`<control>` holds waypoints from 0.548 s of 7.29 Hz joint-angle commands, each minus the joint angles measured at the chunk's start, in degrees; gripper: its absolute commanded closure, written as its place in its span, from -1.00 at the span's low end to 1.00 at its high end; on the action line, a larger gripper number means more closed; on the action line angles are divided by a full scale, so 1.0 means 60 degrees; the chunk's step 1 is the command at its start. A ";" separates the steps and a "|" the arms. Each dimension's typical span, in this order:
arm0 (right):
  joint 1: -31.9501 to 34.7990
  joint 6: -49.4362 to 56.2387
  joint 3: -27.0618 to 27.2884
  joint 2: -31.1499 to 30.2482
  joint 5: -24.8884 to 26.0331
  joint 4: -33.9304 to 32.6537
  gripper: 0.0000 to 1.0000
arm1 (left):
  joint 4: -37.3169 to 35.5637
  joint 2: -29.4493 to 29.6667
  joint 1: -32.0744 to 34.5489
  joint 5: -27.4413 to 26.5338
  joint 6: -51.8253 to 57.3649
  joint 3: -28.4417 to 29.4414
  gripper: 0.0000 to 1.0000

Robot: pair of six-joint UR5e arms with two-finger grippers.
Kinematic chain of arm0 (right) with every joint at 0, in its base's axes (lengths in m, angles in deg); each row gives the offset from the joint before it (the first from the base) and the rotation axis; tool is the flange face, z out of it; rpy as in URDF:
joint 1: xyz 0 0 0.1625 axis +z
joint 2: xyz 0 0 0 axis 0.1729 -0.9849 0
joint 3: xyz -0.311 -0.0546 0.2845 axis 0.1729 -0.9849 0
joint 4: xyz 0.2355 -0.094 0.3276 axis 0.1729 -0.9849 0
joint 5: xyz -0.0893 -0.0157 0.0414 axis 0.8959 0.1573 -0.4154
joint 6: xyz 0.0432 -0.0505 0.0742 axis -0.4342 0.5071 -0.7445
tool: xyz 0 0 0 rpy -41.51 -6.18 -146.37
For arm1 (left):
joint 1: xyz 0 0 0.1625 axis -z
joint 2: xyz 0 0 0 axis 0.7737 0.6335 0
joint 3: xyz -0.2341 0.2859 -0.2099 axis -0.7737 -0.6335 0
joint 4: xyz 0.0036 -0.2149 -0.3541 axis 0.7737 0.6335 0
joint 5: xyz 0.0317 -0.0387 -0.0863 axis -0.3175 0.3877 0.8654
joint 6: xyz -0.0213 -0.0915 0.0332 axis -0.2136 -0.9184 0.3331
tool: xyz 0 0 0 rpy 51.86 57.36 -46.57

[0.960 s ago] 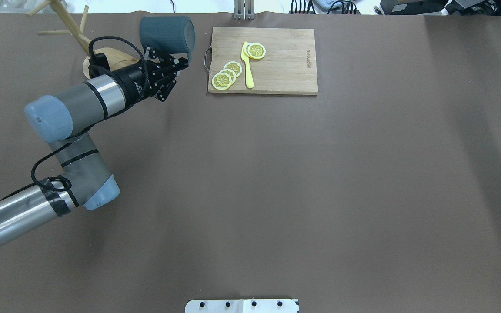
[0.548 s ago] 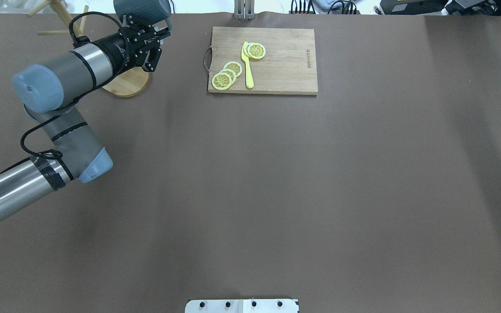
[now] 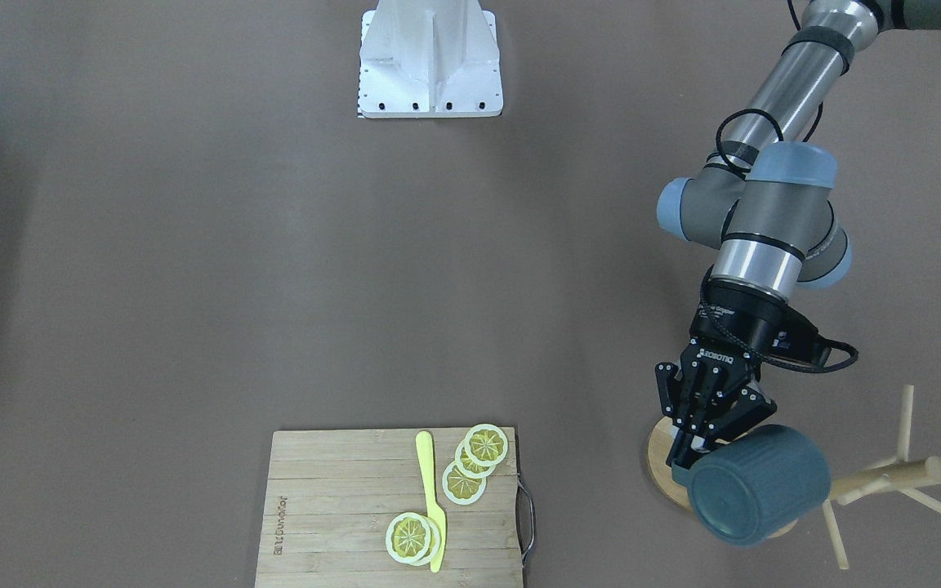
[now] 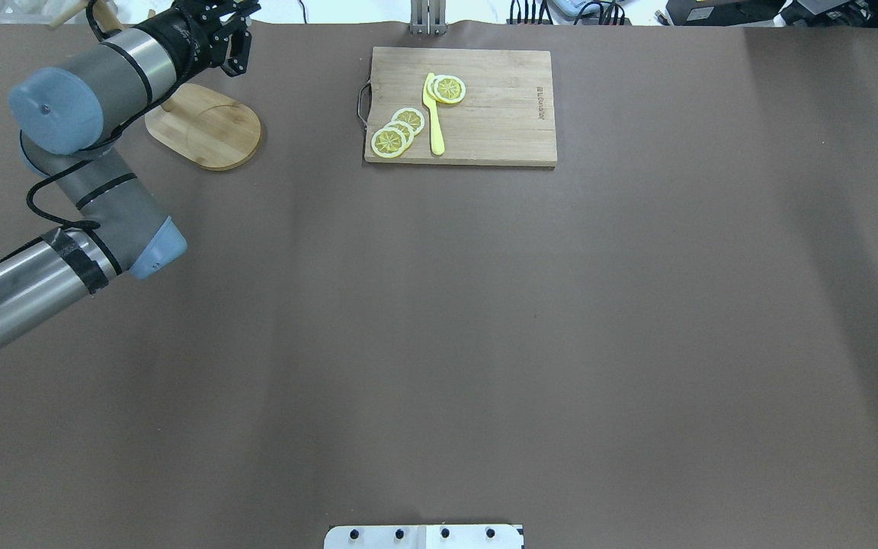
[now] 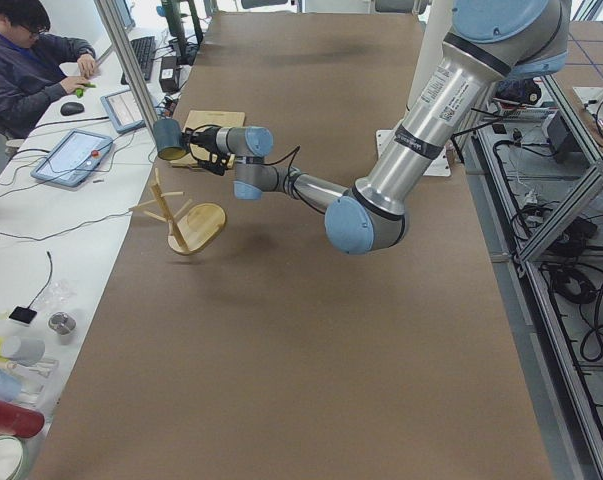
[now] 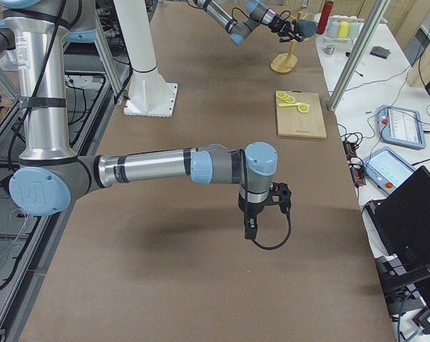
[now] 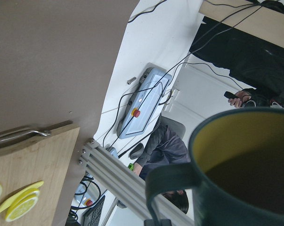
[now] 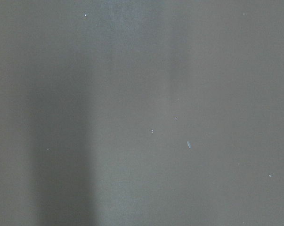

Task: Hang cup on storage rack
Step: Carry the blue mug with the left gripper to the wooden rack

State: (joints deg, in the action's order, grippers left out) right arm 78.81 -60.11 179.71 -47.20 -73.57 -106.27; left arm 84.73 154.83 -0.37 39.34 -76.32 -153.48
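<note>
"ROBOTIQ" on the left gripper point(image 3: 695, 452)

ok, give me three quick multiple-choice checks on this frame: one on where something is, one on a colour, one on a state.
1. Where does the yellow knife lie?
A. on the cutting board
B. on the rack's base
C. on the bare table

2. What colour is the inside of the cup?
A. white
B. red
C. yellowish-green

3. How is the cup right now?
A. standing upright on the table
B. held on its side by the left gripper
C. hanging from a peg

Answers:
1 A: the overhead view shows it among the lemon slices on the board.
2 C: the left wrist view looks into its mouth.
3 B: the front-facing view shows it tipped in the air over the rack, clamped at its handle side.
</note>
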 commanded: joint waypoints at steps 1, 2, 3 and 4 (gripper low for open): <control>0.0000 0.0000 -0.0001 0.0015 0.0000 0.0011 -1.00 | 0.0009 0.0032 0.0255 0.0020 -0.0199 0.0299 1.00; 0.0000 0.0000 0.0013 0.0044 0.0000 0.0011 -1.00 | 0.0009 0.0032 0.0271 0.0020 -0.0344 0.0329 1.00; 0.0000 0.0000 0.0013 0.0059 0.0000 0.0011 -1.00 | 0.0038 0.0032 0.0285 0.0020 -0.0360 0.0503 1.00; 0.0000 0.0000 0.0013 0.0059 0.0000 0.0011 -1.00 | 0.0067 0.0017 0.0372 0.0035 -0.0390 0.0592 1.00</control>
State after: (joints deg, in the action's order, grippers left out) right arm 78.81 -60.10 179.78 -46.90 -73.57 -106.21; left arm 84.95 155.00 1.42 39.48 -78.39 -150.68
